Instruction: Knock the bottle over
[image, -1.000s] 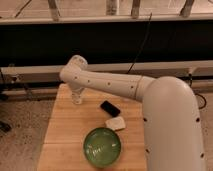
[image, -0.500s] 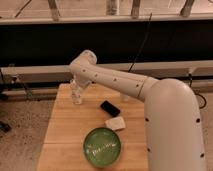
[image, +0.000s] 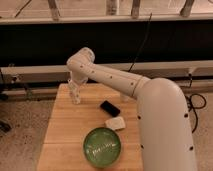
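Wooden slatted table (image: 60, 135) bearing round green bowl (image: 102, 146) near, pale flat pad (image: 115, 123), black slab (image: 110, 108); white gripper in the air far left, jaw state indiscernible.

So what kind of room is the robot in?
Probably a lab or workshop, not a home. A wooden table stands on a speckled floor, cables hang on the dark wall, and metal railing runs behind. The pincer is up in the air, at the table's far left corner.
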